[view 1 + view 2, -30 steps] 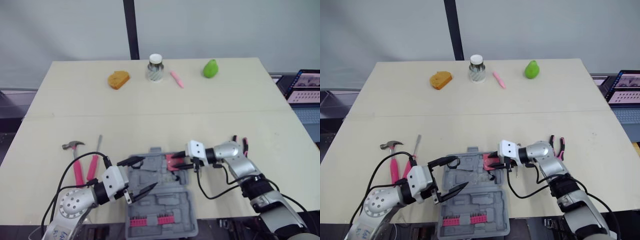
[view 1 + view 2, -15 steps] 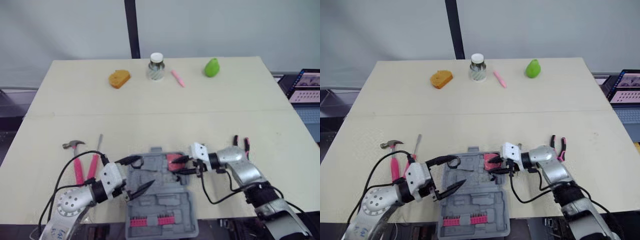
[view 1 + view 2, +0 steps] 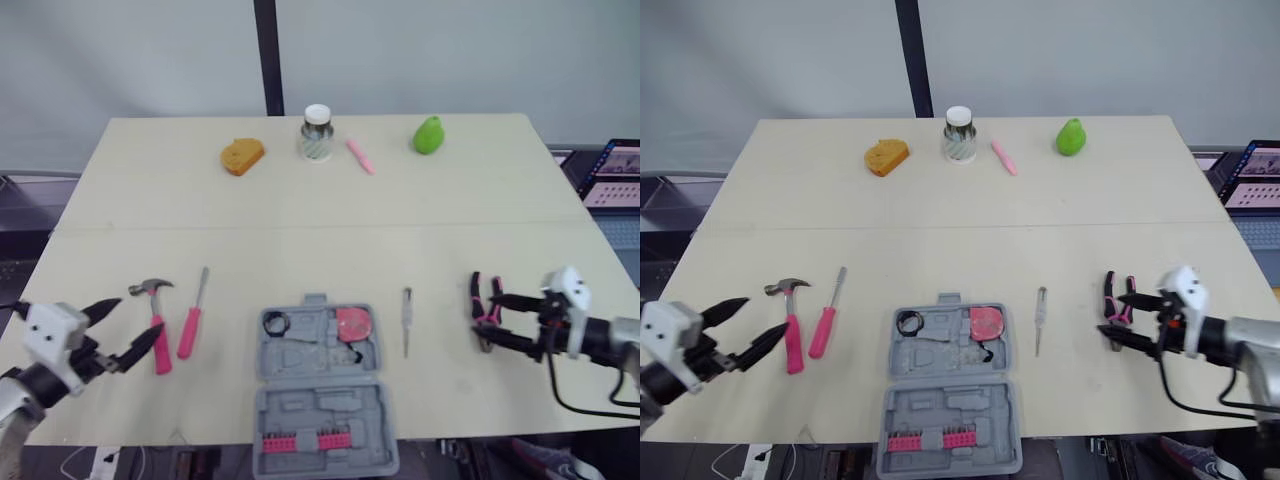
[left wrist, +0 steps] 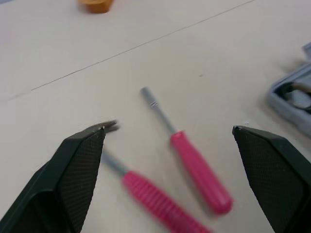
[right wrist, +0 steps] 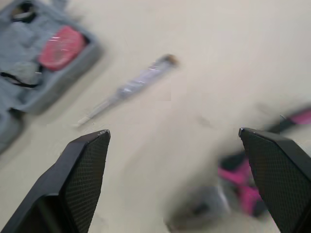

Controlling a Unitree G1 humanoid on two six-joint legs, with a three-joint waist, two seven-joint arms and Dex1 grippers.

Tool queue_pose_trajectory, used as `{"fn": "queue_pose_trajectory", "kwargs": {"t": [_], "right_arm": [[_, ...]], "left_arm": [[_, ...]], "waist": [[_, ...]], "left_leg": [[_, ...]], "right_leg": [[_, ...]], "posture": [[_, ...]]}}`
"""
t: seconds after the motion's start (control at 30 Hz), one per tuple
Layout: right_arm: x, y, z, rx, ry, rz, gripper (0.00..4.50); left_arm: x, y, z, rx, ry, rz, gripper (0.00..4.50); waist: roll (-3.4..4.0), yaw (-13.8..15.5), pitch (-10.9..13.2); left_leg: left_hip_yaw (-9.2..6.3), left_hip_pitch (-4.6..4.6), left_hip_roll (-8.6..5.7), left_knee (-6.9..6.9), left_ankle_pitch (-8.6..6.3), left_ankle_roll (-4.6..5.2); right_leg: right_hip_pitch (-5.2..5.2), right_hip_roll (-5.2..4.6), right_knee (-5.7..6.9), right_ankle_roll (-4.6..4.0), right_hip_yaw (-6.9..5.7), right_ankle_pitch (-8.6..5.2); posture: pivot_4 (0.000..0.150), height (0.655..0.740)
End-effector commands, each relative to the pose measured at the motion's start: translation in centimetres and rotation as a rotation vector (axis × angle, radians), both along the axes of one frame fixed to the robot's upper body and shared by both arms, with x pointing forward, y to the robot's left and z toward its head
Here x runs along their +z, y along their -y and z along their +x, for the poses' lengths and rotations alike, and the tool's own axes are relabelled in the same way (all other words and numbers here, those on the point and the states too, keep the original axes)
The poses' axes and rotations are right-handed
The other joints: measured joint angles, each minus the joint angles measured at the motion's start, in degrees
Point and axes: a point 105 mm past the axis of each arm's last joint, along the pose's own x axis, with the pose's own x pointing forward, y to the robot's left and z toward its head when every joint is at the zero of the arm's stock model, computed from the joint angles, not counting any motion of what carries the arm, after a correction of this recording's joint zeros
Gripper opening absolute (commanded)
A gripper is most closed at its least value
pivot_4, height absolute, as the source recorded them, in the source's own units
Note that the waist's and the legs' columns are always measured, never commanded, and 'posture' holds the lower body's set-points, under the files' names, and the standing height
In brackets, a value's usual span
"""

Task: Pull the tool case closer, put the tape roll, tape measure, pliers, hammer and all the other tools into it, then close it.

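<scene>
Near the front edge of the pale beige tabletop, at its middle, the grey plastic tool case lies open flat. A row of pink bits shows in the half nearer the robot. In the far half a round pink tape measure sits in the right corner and a small black tape roll in the left. Left of the case lie the pink-handled hammer and, just beside it, a pink-handled screwdriver. The left gripper hangs close to the hammer with its fingers spread wide and nothing between them. Right of the case rests a slim clear-handled screwdriver, and farther right the pink-and-black pliers. The right gripper is spread wide over the pliers. Whether a fingertip touches them cannot be told from the blurred wrist view, and they seem to lie on the table ungripped.
</scene>
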Motion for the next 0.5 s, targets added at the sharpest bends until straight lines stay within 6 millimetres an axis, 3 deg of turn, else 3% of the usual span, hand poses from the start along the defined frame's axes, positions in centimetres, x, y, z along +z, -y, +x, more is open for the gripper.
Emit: {"fn": "queue_pose_trajectory", "kwargs": {"t": [0.03, 0.3, 0.5], "right_arm": [[0.5, 3.4, -0.3, -0.138, 0.052, -0.028, 4.47], [-1.7, 8.8, -1.7, -0.364, 0.047, -0.039, 4.47], [-2.5, 9.7, -1.9, -0.39, 0.043, -0.052, 4.47]], "left_arm": [[0.3, -2.6, -1.1, 0.077, 0.007, 0.037, 4.5], [-0.5, -6.9, -2.7, 0.224, 0.012, 0.034, 4.5], [-1.3, -8.1, -3.5, 0.281, 0.003, 0.029, 4.5]], "waist": [[0.0, 0.01, 0.0], [0.01, -0.12, 0.02], [0.05, -0.42, 0.04]], "left_leg": [[0.0, 0.0, 0.01, 0.0, -0.03, -0.04], [0.07, 0.0, 0.01, -0.01, -0.18, -0.14], [0.13, 0.04, 0.01, 0.0, -0.29, -0.3]], "right_leg": [[-0.01, 0.0, 0.0, 0.0, 0.0, 0.0], [-0.07, -0.07, 0.01, -0.01, 0.0, -0.01], [-0.08, -0.16, 0.03, -0.01, 0.01, 0.0]], "posture": [[0.15, 0.74], [0.15, 0.74], [0.15, 0.74]]}}
